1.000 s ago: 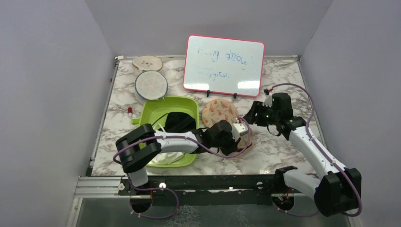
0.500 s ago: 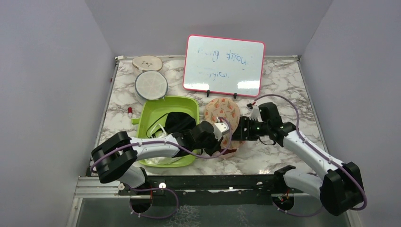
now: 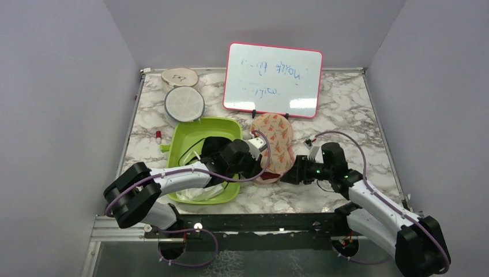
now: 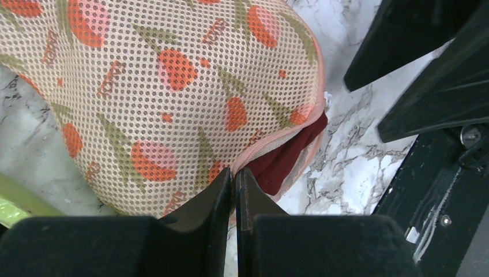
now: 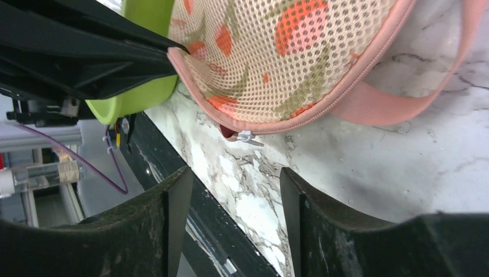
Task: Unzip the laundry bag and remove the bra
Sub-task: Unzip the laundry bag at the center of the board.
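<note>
- Marble tabletop point(image 3: 346, 104) between plain grey walls; whiteboard point(image 3: 273, 78) propped at the back, green tub point(image 3: 196, 130) on the left.
- Mid-table, just right of the tub: laundry bag point(image 3: 277, 135), lying on the marble, lengthwise away from the arms.
- Left gripper point(image 4: 234, 176): pressed fully together on the pink edge of the bag's mouth; nothing else in its hold.
- Right gripper point(image 5: 233, 173): spread wide and holding nothing; low over the marble at the bag's near end, with the zipper pull point(image 5: 247, 137) straight ahead between the fingers and apart from both.
- Zip undone at least in part; how far round, hard to tell from these views; dark maroon bra point(image 4: 285, 158) showing through the gap, mostly inside.
- Left to do: widening the opening if needed; then taking hold of the bra and drawing it clear of the bag.
</note>
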Controlling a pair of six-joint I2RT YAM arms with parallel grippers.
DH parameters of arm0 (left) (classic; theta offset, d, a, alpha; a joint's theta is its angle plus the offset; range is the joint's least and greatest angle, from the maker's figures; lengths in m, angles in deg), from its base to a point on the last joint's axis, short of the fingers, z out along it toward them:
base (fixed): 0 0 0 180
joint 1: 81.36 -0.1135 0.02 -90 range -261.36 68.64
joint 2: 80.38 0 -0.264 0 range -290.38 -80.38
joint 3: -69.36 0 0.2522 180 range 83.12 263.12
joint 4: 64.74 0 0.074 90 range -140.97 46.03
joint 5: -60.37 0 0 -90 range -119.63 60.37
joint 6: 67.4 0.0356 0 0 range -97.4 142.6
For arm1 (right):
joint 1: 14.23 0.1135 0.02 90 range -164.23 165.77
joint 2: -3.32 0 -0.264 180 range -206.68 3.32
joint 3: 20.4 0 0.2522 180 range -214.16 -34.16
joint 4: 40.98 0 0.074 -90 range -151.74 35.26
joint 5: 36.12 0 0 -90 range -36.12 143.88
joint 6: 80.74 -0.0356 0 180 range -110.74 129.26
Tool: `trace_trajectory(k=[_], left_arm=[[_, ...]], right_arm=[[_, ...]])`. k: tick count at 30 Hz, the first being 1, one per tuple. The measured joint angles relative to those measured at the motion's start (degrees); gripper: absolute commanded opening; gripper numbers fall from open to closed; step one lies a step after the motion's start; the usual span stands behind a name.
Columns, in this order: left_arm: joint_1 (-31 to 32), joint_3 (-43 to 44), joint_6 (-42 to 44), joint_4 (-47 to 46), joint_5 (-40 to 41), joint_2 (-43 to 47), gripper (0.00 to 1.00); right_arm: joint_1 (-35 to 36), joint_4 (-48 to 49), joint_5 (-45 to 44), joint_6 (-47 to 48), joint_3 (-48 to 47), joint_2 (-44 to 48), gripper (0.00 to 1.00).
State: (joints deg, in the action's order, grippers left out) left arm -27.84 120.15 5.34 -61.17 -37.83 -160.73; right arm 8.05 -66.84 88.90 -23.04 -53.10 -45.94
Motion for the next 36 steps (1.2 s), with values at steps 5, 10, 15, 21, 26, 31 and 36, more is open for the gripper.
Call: trace_trajectory(k=[5, 10, 15, 21, 26, 31, 36], left_arm=[[0.0, -0.1, -0.9, -0.7, -1.0, 0.2, 0.0], [0.0, -0.2, -1.3, -0.9, -1.5, 0.6, 0.0], [0.0, -0.2, -1.3, -0.9, -1.7, 0.7, 0.0], [0.0, -0.5, -1.5, -0.9, -1.8, 0.7, 0.0], [0.0, -0.5, -1.7, -0.9, -1.9, 0.7, 0.0], [0.0, -0.5, -1.7, -0.9, -1.9, 0.7, 0.0], [0.0, -0.5, -1.7, -0.9, -2.1, 0.7, 0.0]], right_arm=[[0.0, 7.5, 3.1, -0.4, 3.2, -5.7, 0.51], [0.0, 13.9, 3.3, -0.2, 4.3, -9.2, 0.5], [0.0, 19.9, 4.2, 0.0, 6.0, -11.2, 0.48], [0.0, 24.7, 6.6, -0.7, 6.3, -14.0, 0.47], [0.0, 23.4, 8.4, -2.0, 5.6, -12.7, 0.5], [0.0, 17.9, 8.2, -1.7, 2.0, -9.6, 0.43], [0.0, 15.0, 7.8, -0.8, 1.0, -10.7, 0.37]])
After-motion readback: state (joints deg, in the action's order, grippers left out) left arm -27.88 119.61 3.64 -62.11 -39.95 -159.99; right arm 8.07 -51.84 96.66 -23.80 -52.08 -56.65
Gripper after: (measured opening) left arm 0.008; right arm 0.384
